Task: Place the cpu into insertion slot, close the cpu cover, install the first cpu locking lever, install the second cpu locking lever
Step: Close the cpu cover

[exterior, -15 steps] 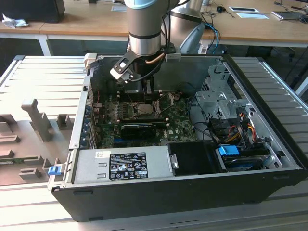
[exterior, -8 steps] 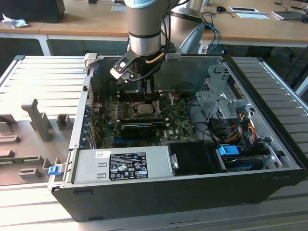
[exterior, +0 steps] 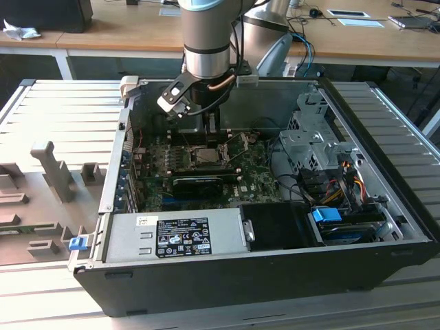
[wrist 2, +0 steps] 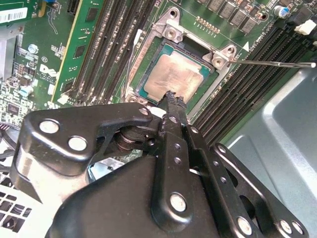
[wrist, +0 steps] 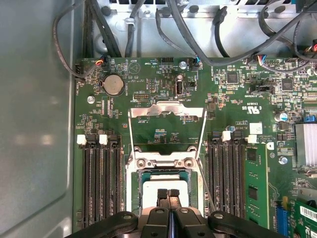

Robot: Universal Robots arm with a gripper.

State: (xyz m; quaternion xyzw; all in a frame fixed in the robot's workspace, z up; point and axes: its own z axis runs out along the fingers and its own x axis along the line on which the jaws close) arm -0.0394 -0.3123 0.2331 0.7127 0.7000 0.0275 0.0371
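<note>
The gripper [wrist 2: 174, 97] is holding nothing; its two fingers are pressing against each other, and I cannot tell if the tips are touching the cpu [wrist 2: 174, 74]. The cpu is lying flat inside the insertion slot [wrist 2: 194, 48], pale face showing upward.

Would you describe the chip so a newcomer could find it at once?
In the open computer case, find the green board. Between its rows of long black slots sits a square socket; the chip is the flat, bare silvery square inside it.
</note>
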